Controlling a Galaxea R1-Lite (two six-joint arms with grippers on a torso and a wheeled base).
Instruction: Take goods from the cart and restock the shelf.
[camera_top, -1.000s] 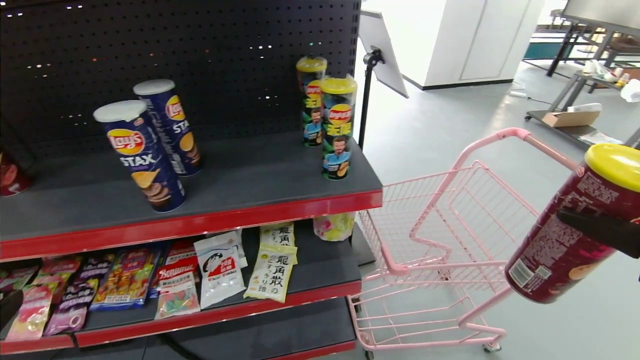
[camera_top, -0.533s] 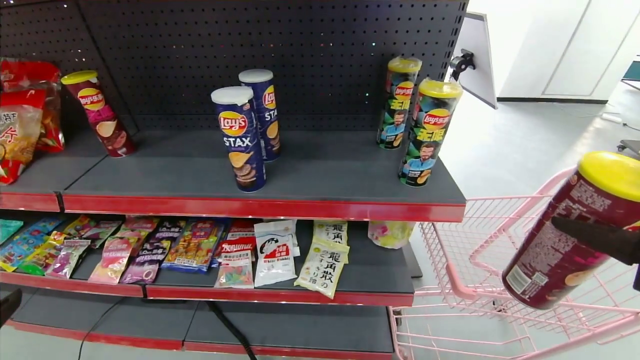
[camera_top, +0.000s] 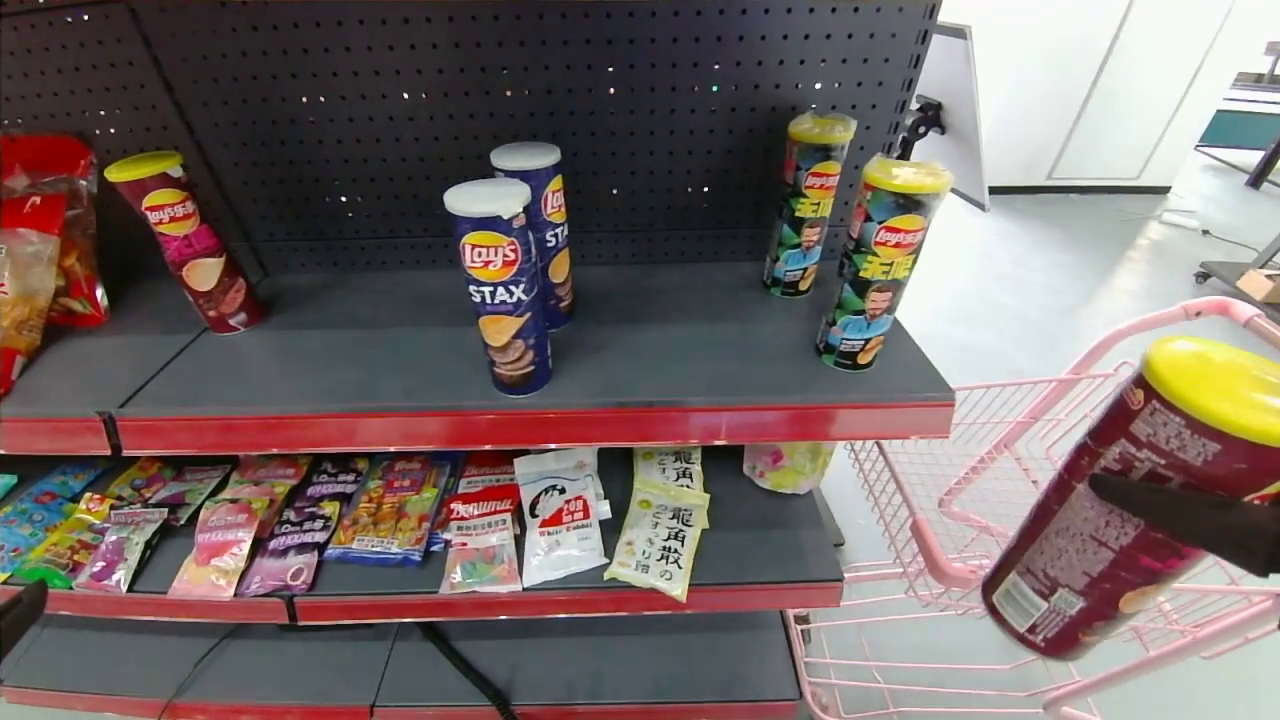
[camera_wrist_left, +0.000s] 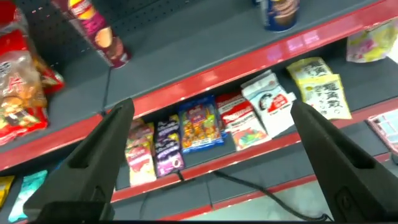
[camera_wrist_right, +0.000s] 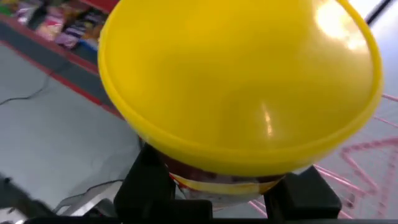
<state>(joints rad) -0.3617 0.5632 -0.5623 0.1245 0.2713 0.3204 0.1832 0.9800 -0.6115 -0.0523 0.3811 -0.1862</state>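
The maroon can (camera_top: 1100, 520) is held tilted, off the right end of the top shelf board (camera_top: 540, 425) and lower than it, above the pink cart (camera_top: 930, 560). Its yellow lid (camera_wrist_right: 236, 81) is turned up and away from the board, its base down and toward it. The can is clamped across its middle by the right gripper (camera_wrist_right: 227, 193), one black finger (camera_top: 1190, 515) lying over the printed side and the other taken to be behind. The left gripper (camera_wrist_left: 211, 155) is spread wide with nothing in it, below the board's left half and in front of the snack packets (camera_wrist_left: 205, 124) on the level beneath.

The can is judged to be light, with a stiff but crushable tube wall and a glossy wrap that may slip. A hold at mid-height, square across the tube, is therefore preferred, and the snap-on lid is best left untouched. Being tall and narrow, it is likely to topple unless its base is set flat on the board.

At the board's far left a matching can (camera_top: 185, 240) is seen, so the bare stretch beside it is suggested as the place. Two blue cans (camera_top: 500, 285) are stood near the board's middle, and two green cans (camera_top: 880, 260) at its right end.
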